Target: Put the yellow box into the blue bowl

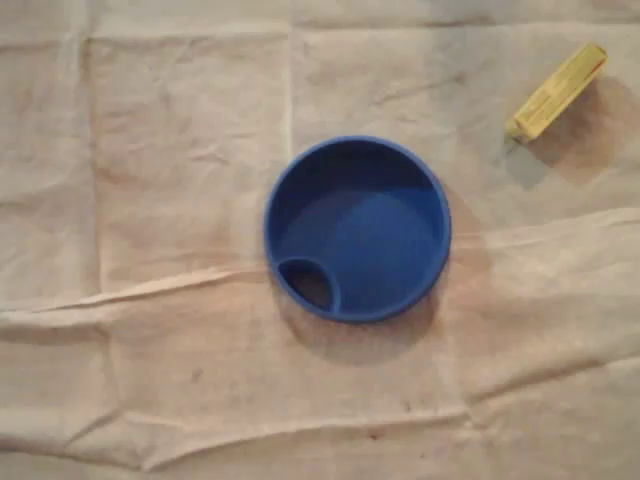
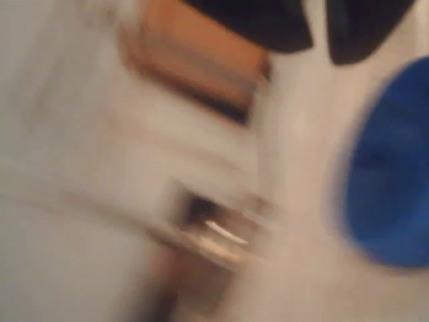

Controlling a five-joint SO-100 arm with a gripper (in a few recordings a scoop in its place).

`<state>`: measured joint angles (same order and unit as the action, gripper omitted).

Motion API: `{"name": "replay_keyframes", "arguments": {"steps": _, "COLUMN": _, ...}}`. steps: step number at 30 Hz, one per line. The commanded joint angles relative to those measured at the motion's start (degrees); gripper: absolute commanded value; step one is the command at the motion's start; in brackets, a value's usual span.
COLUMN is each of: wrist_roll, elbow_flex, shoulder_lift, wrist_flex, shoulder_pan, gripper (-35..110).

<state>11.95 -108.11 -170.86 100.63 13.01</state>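
the yellow box (image 1: 556,90) lies flat on the cloth (image 1: 180,150) near the upper right corner of the overhead view, its long axis on a diagonal, well apart from the blue bowl (image 1: 375,245), which sits empty near the middle. i judge the step in hand to be the reach and grasp, since nothing is picked up yet. to do it well i would turn the wrist so the jaws close across the box's narrow width, square to that diagonal. i would come down over its middle so it does not tip out, and go gently, because the creased cloth could bunch under the fingers. the wrist view is badly smeared: two dark shapes at the top edge i take for the gripper (image 2: 320,37), with the bowl at the right and an orange-tan shape (image 2: 194,57) at the left that may be the box. whether the jaws are apart or together i cannot tell, nor the arm's pose beyond that.
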Motion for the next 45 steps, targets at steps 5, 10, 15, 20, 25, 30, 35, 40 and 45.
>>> {"name": "replay_keyframes", "arguments": {"steps": 5, "wrist_roll": 9.67, "elbow_flex": 1.32, "shoulder_lift": 8.26, "wrist_flex": -0.35, "shoulder_pan": 0.0, "gripper": 0}}
{"name": "replay_keyframes", "arguments": {"steps": 10, "wrist_roll": 13.8, "elbow_flex": 1.32, "shoulder_lift": 11.78, "wrist_flex": -0.35, "shoulder_pan": 0.09, "gripper": 0}}
{"name": "replay_keyframes", "arguments": {"steps": 15, "wrist_roll": 14.5, "elbow_flex": 2.2, "shoulder_lift": 21.09, "wrist_flex": -0.35, "shoulder_pan": 0.0, "gripper": 0}}
{"name": "replay_keyframes", "arguments": {"steps": 20, "wrist_roll": 13.89, "elbow_flex": 10.81, "shoulder_lift": 34.01, "wrist_flex": -0.09, "shoulder_pan": 0.09, "gripper": 0}}
{"name": "replay_keyframes", "arguments": {"steps": 25, "wrist_roll": 13.89, "elbow_flex": 21.36, "shoulder_lift": 48.34, "wrist_flex": 0.18, "shoulder_pan": 0.0, "gripper": 0}}
{"name": "replay_keyframes", "arguments": {"steps": 30, "wrist_roll": 13.8, "elbow_flex": 26.98, "shoulder_lift": 58.1, "wrist_flex": 0.26, "shoulder_pan": 0.09, "gripper": 0}}
{"name": "replay_keyframes", "arguments": {"steps": 35, "wrist_roll": 13.71, "elbow_flex": 26.37, "shoulder_lift": 63.11, "wrist_flex": 0.26, "shoulder_pan": 0.18, "gripper": 0}}
{"name": "replay_keyframes", "arguments": {"steps": 40, "wrist_roll": 13.8, "elbow_flex": 26.28, "shoulder_lift": 67.32, "wrist_flex": 0.18, "shoulder_pan": 2.9, "gripper": 0}}
{"name": "replay_keyframes", "arguments": {"steps": 45, "wrist_roll": 13.36, "elbow_flex": 27.07, "shoulder_lift": 69.87, "wrist_flex": -0.09, "shoulder_pan": 8.88, "gripper": 1}}
